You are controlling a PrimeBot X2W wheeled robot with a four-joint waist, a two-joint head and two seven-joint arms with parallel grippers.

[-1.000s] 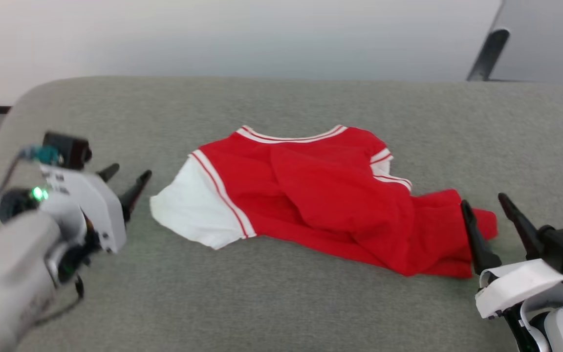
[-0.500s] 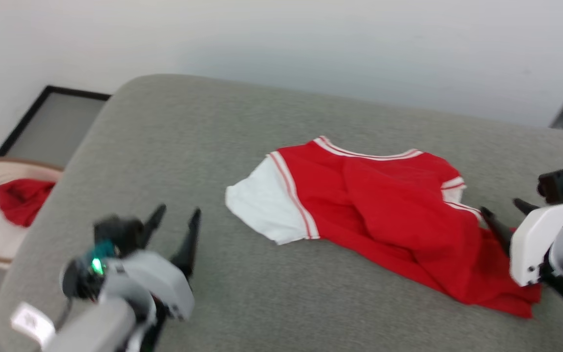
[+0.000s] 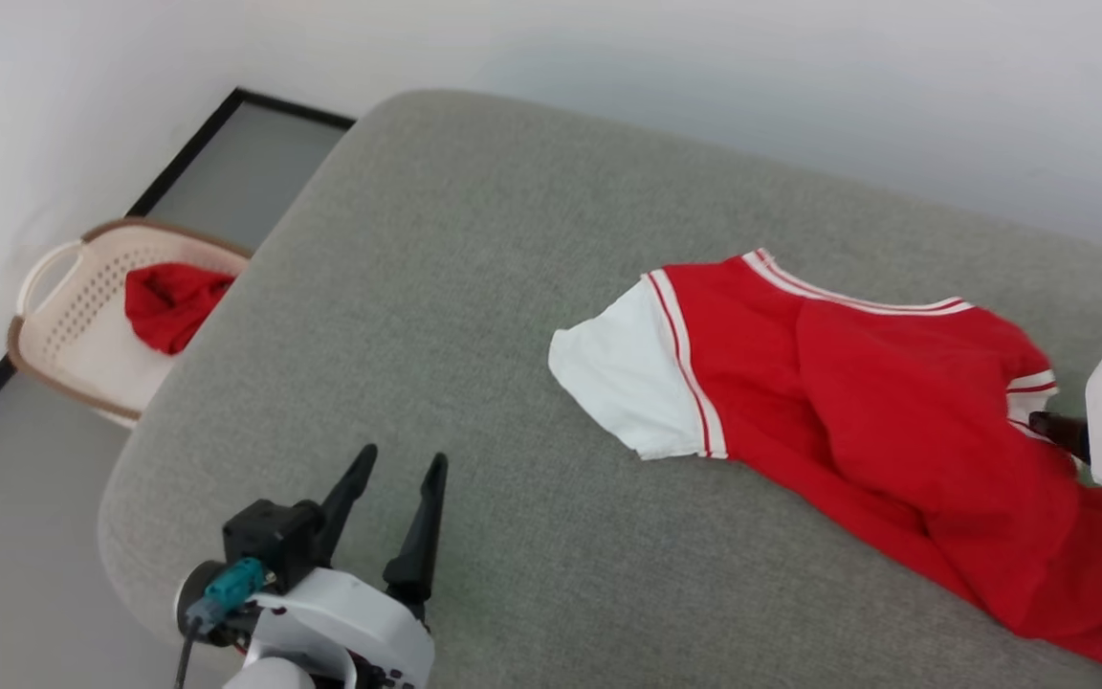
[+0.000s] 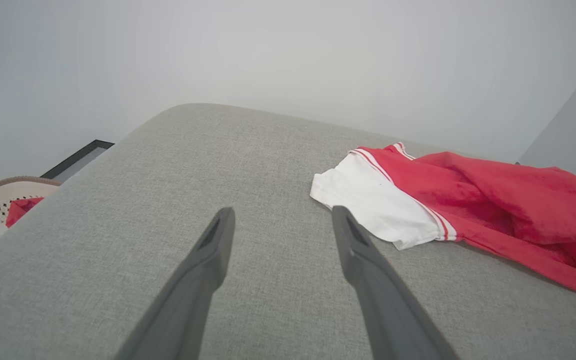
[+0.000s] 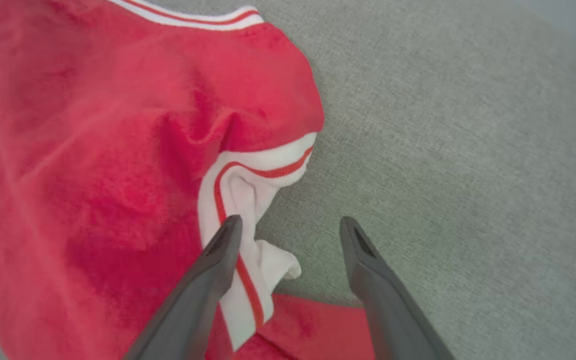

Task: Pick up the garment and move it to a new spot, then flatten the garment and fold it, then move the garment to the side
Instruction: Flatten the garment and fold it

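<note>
We see a pale slotted laundry basket (image 3: 46, 337) on the floor (image 3: 6, 536), and in it lies a bunched red cloth (image 3: 171, 304). The basket stands well apart from the garment (image 3: 895, 402), off the cushion's edge on the garment's white-panel side.

The garment lies crumpled on the grey cushion (image 3: 474, 287). Its white panel (image 3: 629, 378) is spread flat, and the red body is rumpled behind it.

Our left gripper (image 3: 404, 457) hovers over bare cushion near the white panel but apart from it. Its fingers (image 4: 208, 260) are spread wide with nothing between them.

Our right gripper (image 5: 290, 221) is at the garment's opposite side, by the striped armhole trim (image 5: 268, 167). Its fingers are apart too. In the right wrist view one finger overlaps the white trim, though we cannot tell whether it touches. The other finger is over bare cushion just beside the garment. A small white fold shows in the gap between them, unclamped.
</note>
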